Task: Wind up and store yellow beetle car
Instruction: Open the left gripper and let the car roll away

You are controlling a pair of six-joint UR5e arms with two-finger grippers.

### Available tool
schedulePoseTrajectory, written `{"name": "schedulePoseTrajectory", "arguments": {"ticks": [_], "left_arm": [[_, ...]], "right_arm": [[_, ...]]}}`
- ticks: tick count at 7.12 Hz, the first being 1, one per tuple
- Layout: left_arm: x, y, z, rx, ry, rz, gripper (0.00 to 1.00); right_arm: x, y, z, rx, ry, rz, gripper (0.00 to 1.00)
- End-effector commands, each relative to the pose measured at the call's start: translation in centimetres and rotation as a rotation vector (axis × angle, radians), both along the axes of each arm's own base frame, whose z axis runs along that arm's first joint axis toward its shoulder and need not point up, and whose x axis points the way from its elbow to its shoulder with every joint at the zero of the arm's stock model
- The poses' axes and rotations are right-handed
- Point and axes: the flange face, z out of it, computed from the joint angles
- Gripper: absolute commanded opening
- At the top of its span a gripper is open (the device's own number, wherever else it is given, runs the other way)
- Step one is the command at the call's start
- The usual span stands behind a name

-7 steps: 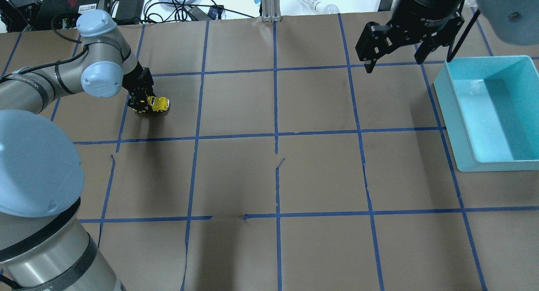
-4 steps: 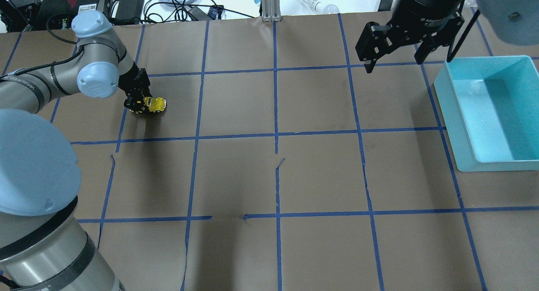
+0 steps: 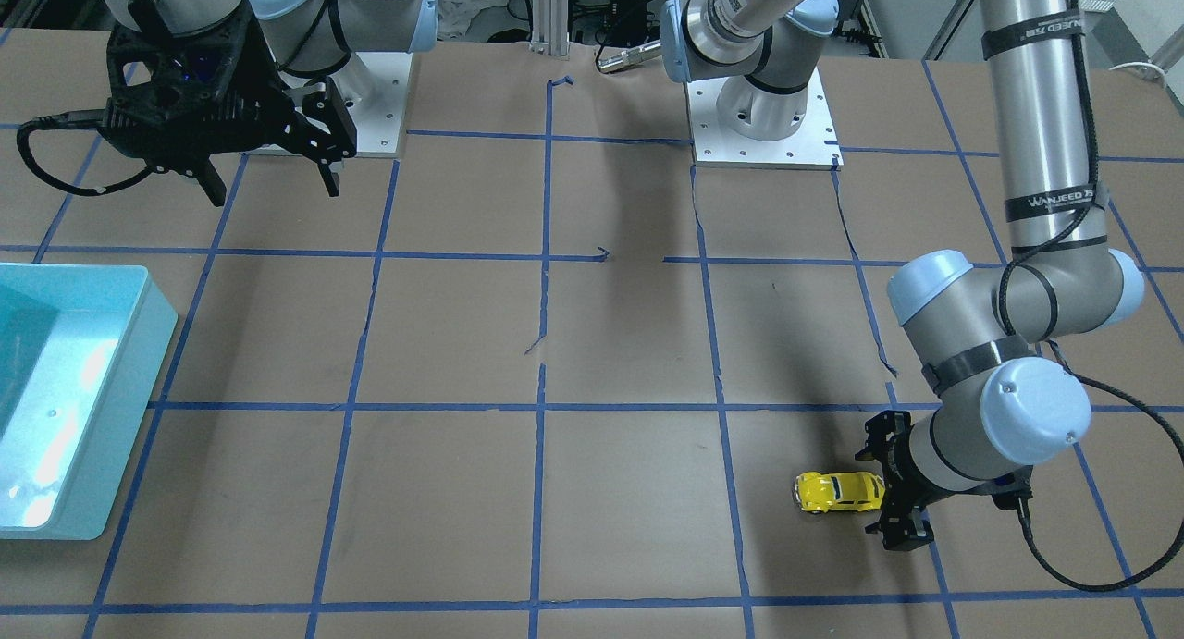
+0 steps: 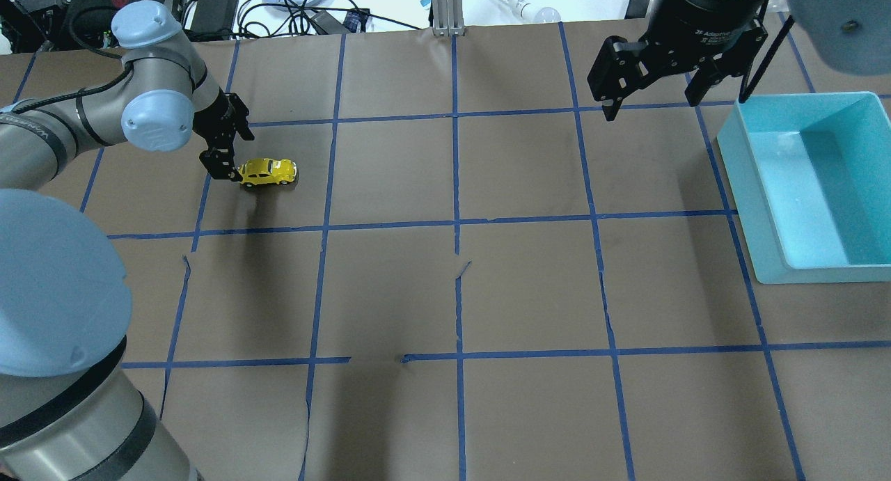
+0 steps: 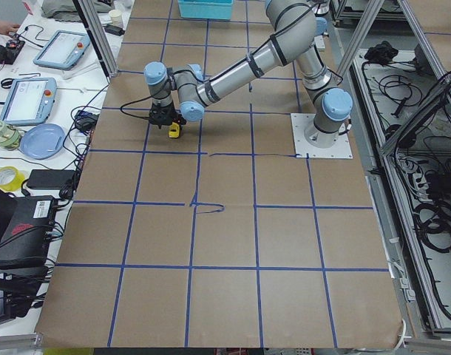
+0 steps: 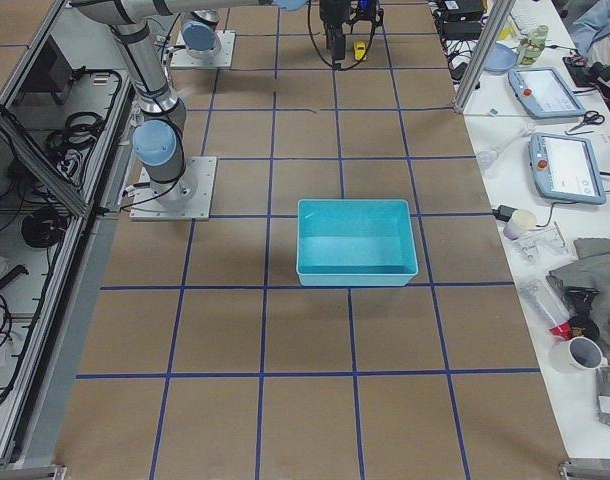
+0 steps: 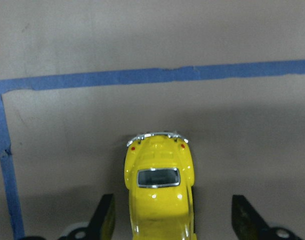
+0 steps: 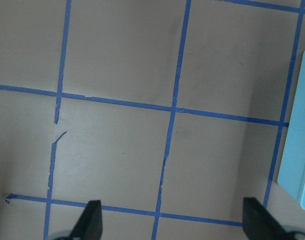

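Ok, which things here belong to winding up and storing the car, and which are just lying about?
Job: small glossy yellow beetle toy car; open turquoise plastic bin; left gripper, open at the car; right gripper, open.
Lying about: round blue plate; blue-framed tablet; black power brick.

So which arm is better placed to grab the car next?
Left, likely. The left gripper is open right behind the car, fingers flanking its rear in the wrist view. The right gripper hangs far across the table, by the bin.
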Motion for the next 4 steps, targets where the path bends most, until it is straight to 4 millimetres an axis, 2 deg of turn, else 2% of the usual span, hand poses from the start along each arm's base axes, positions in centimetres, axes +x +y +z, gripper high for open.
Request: {"name": "schedulePoseTrajectory", "arguments": {"ticks": [1, 2, 3, 4], "left_arm": [[-1.6, 0.2, 8.3, -0.025, 0.010, -0.176, 1.00], [-2.5, 0.5, 12.5, -0.033, 0.027, -0.312, 1.00], [-3.1, 1.6, 16.0, -0.016, 0.056, -0.472, 1.00], [-3.7, 2.8, 17.4, 0.008, 0.085, -0.618, 1.00]], "right_arm": [[0.0, 0.0, 0.0, 0.000, 0.000, 0.000, 1.00], [0.0, 0.0, 0.0, 0.000, 0.000, 0.000, 1.00], [0.0, 0.0, 0.0, 0.000, 0.000, 0.000, 1.00], [0.0, 0.0, 0.0, 0.000, 0.000, 0.000, 1.00]]}}
